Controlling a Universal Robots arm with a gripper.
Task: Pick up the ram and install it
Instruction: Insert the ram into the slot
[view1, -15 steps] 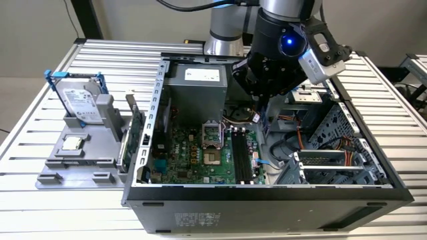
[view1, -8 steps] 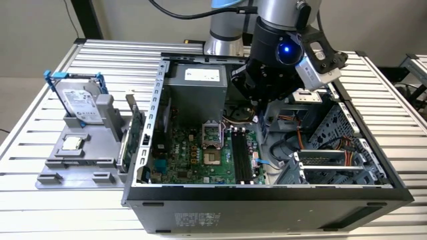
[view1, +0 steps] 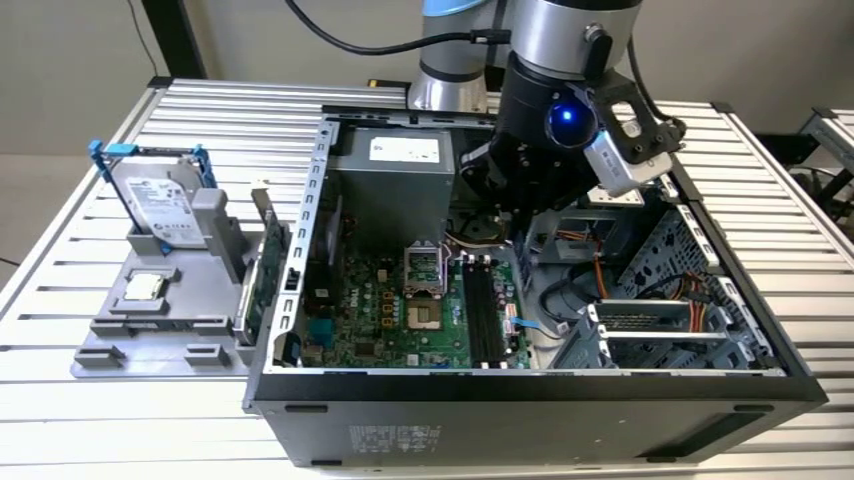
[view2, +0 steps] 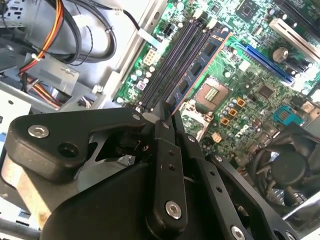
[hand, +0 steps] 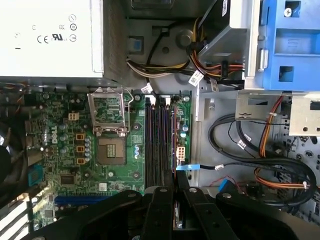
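Ram (view2: 200, 65): your gripper (view2: 170, 112) is clamped on it, and the stick hangs over the memory slots (hand: 157, 135), not seated. Pick looks done, install in hand. I'd judge it calls for the stick's edge lined up w/ a free slot.

Around you:
- open PC case (view1: 534, 385)
- power supply (hand: 45, 35)
- motherboard (hand: 55, 150)
- cable bundle (hand: 280, 177) near the slots
- blue-tabbed cable (hand: 192, 167) just beside them, the likeliest snag

Green mobo (view1: 400, 300) w/ black slots (view1: 483, 310) in a dark grey case (view1: 534, 400); ram (view2: 202, 62) dark blue w/ copper-orange edge, gripper (view2: 169, 111) matte black. PSU (hand: 45, 35) pale silver-grey, drive (view1: 160, 205) silver w/ blue rails, cables (hand: 280, 176) orange, red, yellow & black. Table (view1: 54, 420) pale grey, ribbed in parallel slats.
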